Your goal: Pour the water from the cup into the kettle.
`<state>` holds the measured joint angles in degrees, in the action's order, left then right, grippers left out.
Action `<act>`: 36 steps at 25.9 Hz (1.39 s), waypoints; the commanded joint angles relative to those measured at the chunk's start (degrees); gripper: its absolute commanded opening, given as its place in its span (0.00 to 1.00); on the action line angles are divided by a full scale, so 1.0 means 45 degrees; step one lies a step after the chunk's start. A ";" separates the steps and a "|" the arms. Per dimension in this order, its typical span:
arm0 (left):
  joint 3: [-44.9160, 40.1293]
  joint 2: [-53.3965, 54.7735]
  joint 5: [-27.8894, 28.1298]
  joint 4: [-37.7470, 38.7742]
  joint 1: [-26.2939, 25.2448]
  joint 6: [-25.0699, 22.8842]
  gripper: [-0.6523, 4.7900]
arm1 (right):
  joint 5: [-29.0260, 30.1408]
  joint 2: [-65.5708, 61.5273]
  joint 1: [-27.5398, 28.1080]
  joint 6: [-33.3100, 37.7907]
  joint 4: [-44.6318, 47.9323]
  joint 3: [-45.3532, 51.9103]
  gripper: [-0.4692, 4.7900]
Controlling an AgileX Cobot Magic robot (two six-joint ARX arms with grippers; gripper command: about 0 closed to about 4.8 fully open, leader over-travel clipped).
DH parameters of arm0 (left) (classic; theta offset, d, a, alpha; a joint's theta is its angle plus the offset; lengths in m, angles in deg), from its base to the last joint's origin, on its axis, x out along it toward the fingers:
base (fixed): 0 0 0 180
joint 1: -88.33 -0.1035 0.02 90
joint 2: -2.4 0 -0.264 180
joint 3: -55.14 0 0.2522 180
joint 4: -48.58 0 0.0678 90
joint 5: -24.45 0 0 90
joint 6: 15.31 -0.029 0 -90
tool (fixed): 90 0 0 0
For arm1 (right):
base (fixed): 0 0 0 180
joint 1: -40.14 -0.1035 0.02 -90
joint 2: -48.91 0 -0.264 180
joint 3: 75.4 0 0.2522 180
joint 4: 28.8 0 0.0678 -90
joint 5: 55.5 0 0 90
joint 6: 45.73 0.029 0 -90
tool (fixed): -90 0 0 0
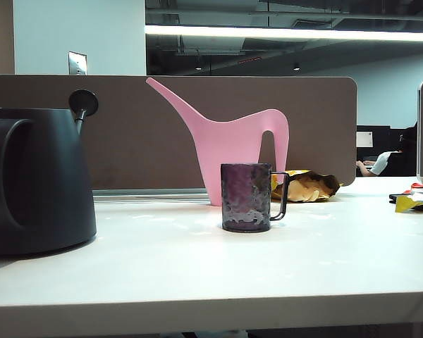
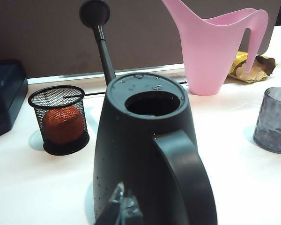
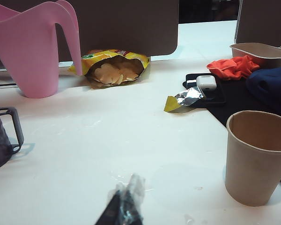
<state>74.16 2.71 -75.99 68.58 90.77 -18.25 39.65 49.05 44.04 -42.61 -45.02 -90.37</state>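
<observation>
While both arms sat low at the bench's (image 1: 197, 274) near edge, nothing was held.
Left end effector (image 2: 124, 211): tips only at the frame's edge in its wrist view, just behind the kettle's handle; whether apart or together could not be told.
Right end effector (image 3: 126, 204): fingers drawn together, empty, over bare bench.
Kettle (image 2: 145, 154): stood directly ahead of the left end effector, top opening uncovered, knob on its stem beyond.
Cup (image 1: 247, 197): stood upright ahead of both, between them, handle toward the right end effector.
Pink watering can (image 1: 233, 144): stood beyond the cup.
Mesh pot (image 2: 60, 119): beside the kettle, orange ball inside.
Paper cup (image 3: 257, 154): near the right end effector.
</observation>
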 commanded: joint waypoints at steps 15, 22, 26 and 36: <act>0.0393 0.0010 -0.0976 0.0155 0.0000 0.0476 0.11 | 0.0316 0.0005 -0.0005 -0.0010 0.0155 -0.0073 0.08; 0.2079 0.0015 -0.0976 0.2788 0.0000 0.0471 0.11 | 0.1666 0.0000 -0.0034 0.0432 -0.0704 -0.0447 0.08; 0.2846 0.0015 -0.0981 0.3478 0.0000 0.0525 0.11 | 0.1768 0.0000 -0.0039 0.0986 -0.1477 -0.0947 0.08; 0.3653 0.0015 -0.1554 0.5187 0.0000 0.0845 0.11 | 0.3691 -0.0049 -0.0063 0.2987 -0.2127 -0.1438 0.08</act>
<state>90.18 2.73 -82.13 92.38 90.77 -14.42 54.25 48.92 43.91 -31.81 -54.92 -96.65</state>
